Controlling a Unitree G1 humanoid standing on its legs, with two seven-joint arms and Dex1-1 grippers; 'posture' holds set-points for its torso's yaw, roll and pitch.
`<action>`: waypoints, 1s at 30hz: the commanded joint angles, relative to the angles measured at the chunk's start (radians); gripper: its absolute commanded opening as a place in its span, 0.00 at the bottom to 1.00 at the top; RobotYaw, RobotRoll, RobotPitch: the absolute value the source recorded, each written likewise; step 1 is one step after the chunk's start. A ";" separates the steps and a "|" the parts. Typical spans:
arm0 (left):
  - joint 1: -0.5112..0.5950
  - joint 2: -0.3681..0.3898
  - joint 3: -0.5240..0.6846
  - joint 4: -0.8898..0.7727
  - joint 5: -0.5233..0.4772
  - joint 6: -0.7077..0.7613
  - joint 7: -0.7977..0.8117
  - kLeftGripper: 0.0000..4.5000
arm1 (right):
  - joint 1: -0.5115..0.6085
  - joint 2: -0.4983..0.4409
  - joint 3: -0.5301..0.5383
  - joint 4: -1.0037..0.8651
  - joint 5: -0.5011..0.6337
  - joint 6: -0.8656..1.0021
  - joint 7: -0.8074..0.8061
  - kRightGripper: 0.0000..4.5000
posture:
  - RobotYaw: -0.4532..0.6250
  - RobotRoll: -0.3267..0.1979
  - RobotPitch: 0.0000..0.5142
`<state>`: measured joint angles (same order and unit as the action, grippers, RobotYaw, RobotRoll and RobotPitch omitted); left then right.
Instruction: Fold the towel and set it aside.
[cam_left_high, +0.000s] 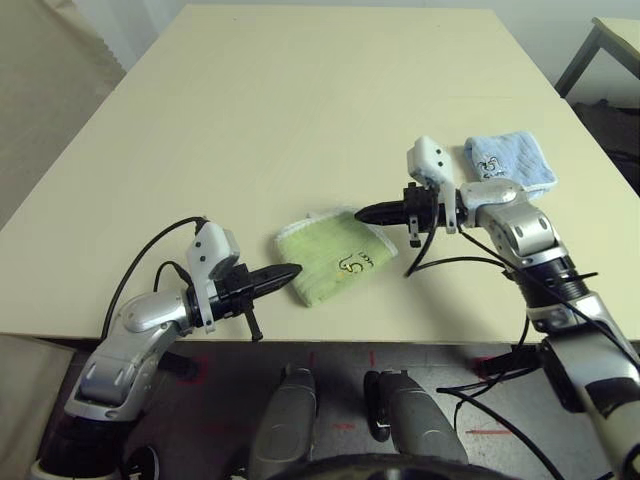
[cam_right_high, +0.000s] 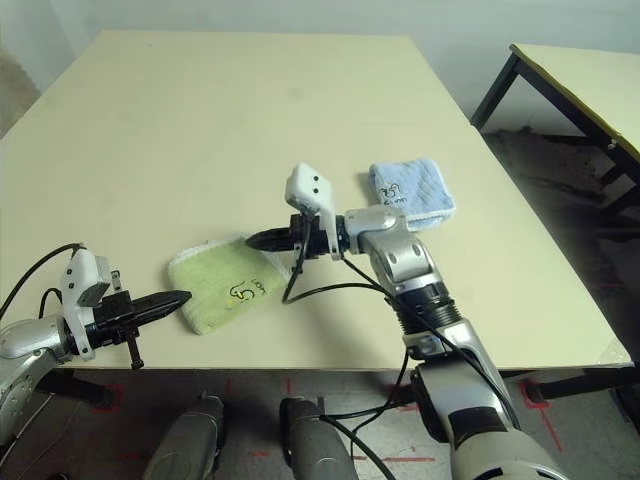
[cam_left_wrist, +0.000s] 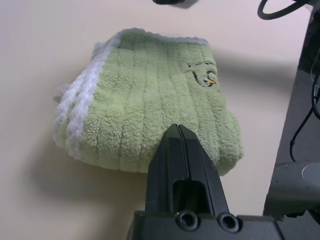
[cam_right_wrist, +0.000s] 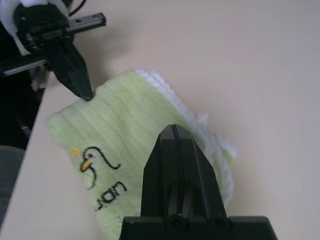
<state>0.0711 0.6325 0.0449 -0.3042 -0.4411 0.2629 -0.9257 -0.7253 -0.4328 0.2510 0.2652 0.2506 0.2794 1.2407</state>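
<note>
Left eye view. I saw a pale cream table (cam_left_high: 300, 110) filling most of the scene, with a light wall beyond its far edge and the dark leg of a second table (cam_left_high: 580, 60) at the upper right. The green towel (cam_left_high: 335, 262) lay folded into a small pad near the table's front edge, its dark embroidered logo (cam_left_high: 352, 264) facing up and white stitched edging along its far side. The left gripper (cam_left_high: 290, 272) pointed at the towel's left end, its tip at the cloth. The right gripper (cam_left_high: 362, 212) hovered just past the towel's far right corner. A smaller light-blue folded towel (cam_left_high: 510, 160) lay beyond the right forearm.

Right eye view. Here I saw more of the room: the second table's cream top (cam_right_high: 590, 80) with a dark floor beneath it, and the near right corner of the main table.

Left wrist view. I saw the left gripper's two black fingers (cam_left_wrist: 172, 155) pressed together with nothing between them, the tip resting against the towel's near folded edge; the stacked white edging showed the layers of the fold.

Right wrist view. I saw the right gripper's fingers (cam_right_wrist: 167, 155) likewise closed flat and empty above the towel, apart from it as far as I could tell, with the logo legible as a small duck and lettering.
</note>
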 joint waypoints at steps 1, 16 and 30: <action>-0.019 -0.011 -0.036 0.034 0.037 -0.009 0.010 0.00 | 0.006 -0.001 0.007 0.019 -0.023 -0.021 -0.003 0.00 | 0.48 0.62 0.27; -0.070 0.019 0.196 -0.047 -0.566 0.799 0.212 0.83 | 0.026 -0.034 0.005 0.007 -0.035 -0.017 0.007 1.00 | 0.47 0.62 0.27; -0.122 -0.043 0.302 0.037 -0.778 1.008 0.511 0.99 | 0.054 -0.042 0.004 -0.017 -0.031 -0.014 0.013 1.00 | 0.46 0.62 0.27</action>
<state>-0.0443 0.5999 0.3687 -0.2752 -1.2237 1.2593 -0.4563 -0.6802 -0.4673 0.2513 0.2669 0.2241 0.2663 1.2437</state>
